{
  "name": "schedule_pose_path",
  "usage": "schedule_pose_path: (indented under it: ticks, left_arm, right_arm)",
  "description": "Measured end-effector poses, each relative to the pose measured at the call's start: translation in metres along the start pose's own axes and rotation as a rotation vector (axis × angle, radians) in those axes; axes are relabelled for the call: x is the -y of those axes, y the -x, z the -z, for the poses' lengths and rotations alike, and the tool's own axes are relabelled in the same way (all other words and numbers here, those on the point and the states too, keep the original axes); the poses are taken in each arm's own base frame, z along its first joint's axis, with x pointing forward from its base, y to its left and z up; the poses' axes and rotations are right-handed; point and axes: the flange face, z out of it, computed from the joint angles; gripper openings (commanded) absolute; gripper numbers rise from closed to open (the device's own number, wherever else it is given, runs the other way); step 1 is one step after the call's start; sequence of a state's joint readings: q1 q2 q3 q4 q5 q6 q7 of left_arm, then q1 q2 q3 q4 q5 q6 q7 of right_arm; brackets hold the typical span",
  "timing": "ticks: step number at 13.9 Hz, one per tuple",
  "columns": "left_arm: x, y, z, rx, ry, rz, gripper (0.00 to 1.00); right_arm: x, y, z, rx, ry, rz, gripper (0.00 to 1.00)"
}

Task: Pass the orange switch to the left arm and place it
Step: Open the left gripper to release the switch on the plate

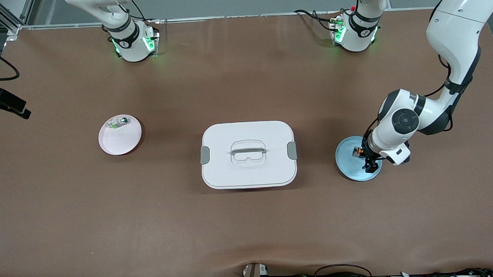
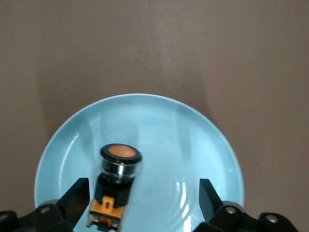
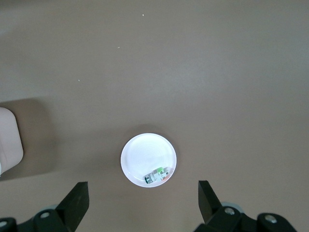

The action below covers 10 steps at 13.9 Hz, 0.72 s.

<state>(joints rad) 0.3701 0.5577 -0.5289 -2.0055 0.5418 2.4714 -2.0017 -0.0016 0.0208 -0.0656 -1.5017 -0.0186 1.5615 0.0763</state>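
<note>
Orange switch (image 2: pixel 116 186): lying on blue plate (image 1: pixel 348 167) toward the left arm's end of the table, beside white box (image 1: pixel 248 155). Left gripper (image 2: pixel 140 195): low over that plate, fingers spread, switch loose between them. Right gripper (image 3: pixel 142 198): spread, high over pink plate (image 1: pixel 119 139) holding small silvery-green part (image 1: pixel 121 123).

Matt table, glossy dishes

Brown table cover (image 1: pixel 249 228) — dull, cloth-like, faintly rippled; blue plate (image 2: pixel 193 140) shines with ringed glaze; box (image 1: pixel 249 171) — smooth white plastic.
</note>
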Motion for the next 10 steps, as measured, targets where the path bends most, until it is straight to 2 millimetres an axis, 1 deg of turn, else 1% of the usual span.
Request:
schedule_pose_path:
  ticks: [3, 7, 10]
  left_arm:
    - [-0.013, -0.005, 0.012, 0.0, 0.031, 0.053, 1.0]
    - [-0.018, -0.004, 0.018, 0.001, 0.047, 0.055, 1.0]
    - [-0.027, -0.014, 0.025, 0.014, 0.066, 0.091, 1.0]
  right_arm:
    - [0.0, -0.001, 0.0, -0.005, -0.001, 0.0, 1.0]
    - [0.0, -0.005, -0.006, 0.0, 0.0, -0.002, 1.0]
    - [0.0, -0.007, -0.01, 0.005, 0.001, -0.003, 1.0]
